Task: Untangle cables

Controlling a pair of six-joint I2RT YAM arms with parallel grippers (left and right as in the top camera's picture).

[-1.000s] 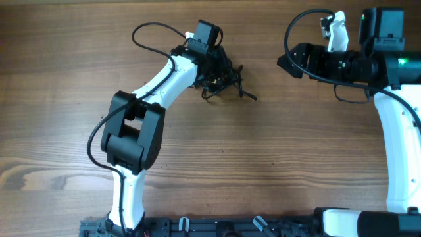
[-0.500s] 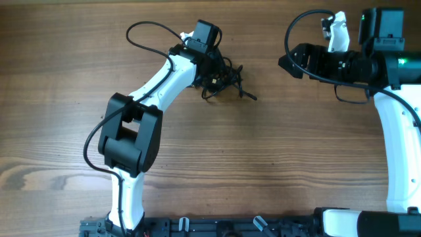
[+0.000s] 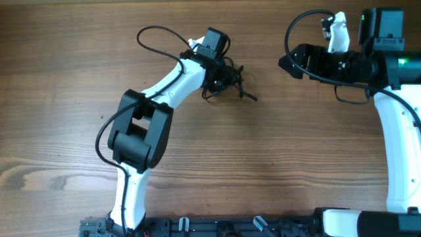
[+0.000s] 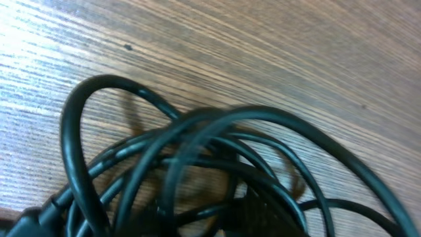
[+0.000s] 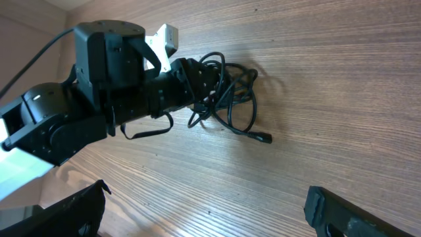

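The cables (image 3: pixel 229 80) are a small knot of thin black cords on the wooden table at the back centre, with one plug end (image 3: pixel 251 97) sticking out to the right. My left gripper (image 3: pixel 214 71) is pushed into the knot's left side and is closing on its strands. In the left wrist view the looped cords (image 4: pixel 197 141) fill the lower half of the frame and hide most of the fingers. The right wrist view shows the knot (image 5: pixel 231 92) with the left gripper (image 5: pixel 192 82) in it. My right gripper (image 5: pixel 207 210) is open and empty, well to the right of the knot (image 3: pixel 284 62).
The left arm's own thick black wire (image 3: pixel 154 36) loops over the table behind its wrist. The right arm (image 3: pixel 395 131) stands along the right edge. A black rail (image 3: pixel 217 227) runs along the front edge.
The left arm's wrist and elbow have swung to the right while its fingertips stayed at the knot. The knot has barely shifted. The right arm has not moved.
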